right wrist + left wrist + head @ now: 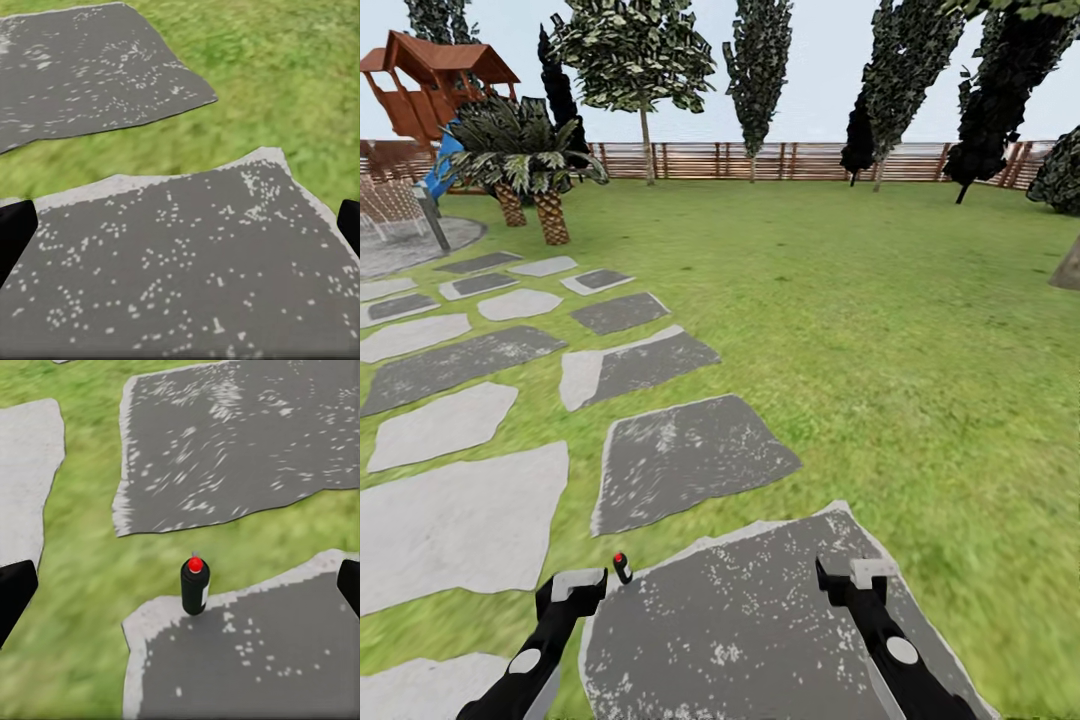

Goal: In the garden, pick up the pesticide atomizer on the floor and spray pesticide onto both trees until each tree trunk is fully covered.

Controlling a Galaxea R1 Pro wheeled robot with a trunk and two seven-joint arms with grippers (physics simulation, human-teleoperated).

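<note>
Grass (880, 330) fills most of the garden, with a path of grey stone slabs running from the near foreground away to the far left. Nearest is a dark speckled slab (750, 620), and the atomizer (622, 567) stands upright at its far-left corner, just beside the grass edge. It is a small dark bottle with a red cap; in the left wrist view the atomizer (195, 585) sits on the pale rim of the slab (247, 660) with a white patch on its side.

Low in the head view, the left gripper (572, 590) hangs just left of the atomizer, apart from it and holding nothing. In its wrist view the black fingertips (15, 589) show only at the two side edges, so the jaws stand wide apart. The right gripper (855, 577) hovers over the right part of the same slab, well apart from the bottle. Its fingertips (15, 232) likewise sit at the outer edges of the wrist view, spread wide and empty, above the speckled stone (187, 262).

Far off, a brown slatted fence (760, 160) closes the lawn. A pale-trunked tree (645, 90) rises before it, with darker slim trees to the right. At far left stand palms (530, 170) and a red-brown play tower (430, 85).
</note>
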